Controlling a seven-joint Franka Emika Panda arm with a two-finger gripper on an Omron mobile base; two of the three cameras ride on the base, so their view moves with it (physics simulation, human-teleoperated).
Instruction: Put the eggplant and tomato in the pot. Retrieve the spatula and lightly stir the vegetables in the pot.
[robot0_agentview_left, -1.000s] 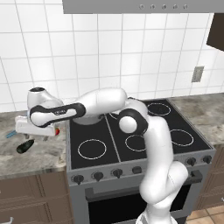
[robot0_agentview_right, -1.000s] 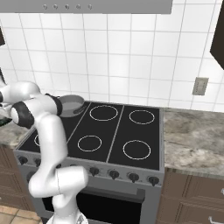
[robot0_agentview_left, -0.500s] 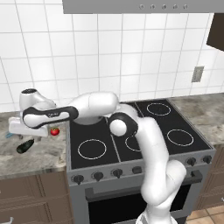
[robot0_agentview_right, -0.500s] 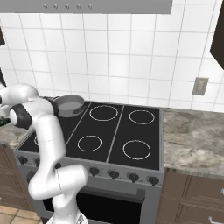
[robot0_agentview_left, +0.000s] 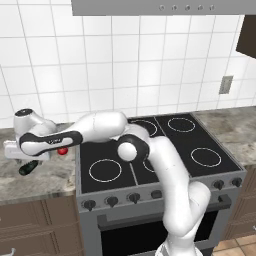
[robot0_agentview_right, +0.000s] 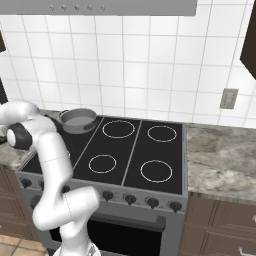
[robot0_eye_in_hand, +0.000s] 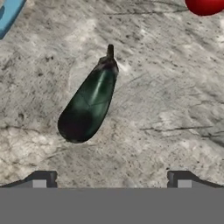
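In the hand view the dark green-black eggplant (robot0_eye_in_hand: 89, 103) lies on the speckled stone counter, stem end away from me. My gripper (robot0_eye_in_hand: 111, 181) hangs open just above it, with one fingertip (robot0_eye_in_hand: 41, 179) on each side of the frame. The red tomato (robot0_eye_in_hand: 203, 5) sits at the top right and a corner of the light blue spatula (robot0_eye_in_hand: 8, 15) at the top left. From the left base camera my gripper (robot0_agentview_left: 21, 159) hovers over the eggplant (robot0_agentview_left: 27, 168), and the tomato (robot0_agentview_left: 62, 151) is just to its right. The grey pot (robot0_agentview_right: 77, 119) stands on the stove's back left burner.
The black stove (robot0_agentview_left: 150, 150) with six burners lies right of the vegetables, its knobs along the front edge. My arm stretches low across the stove's left side. The tiled wall (robot0_agentview_left: 100, 75) backs the counter. More stone counter (robot0_agentview_right: 220, 155) extends right of the stove.
The arm has swung further left and lowered, bringing the hand down over the eggplant. The jaws have stayed open. The eggplant, tomato and pot have not moved.
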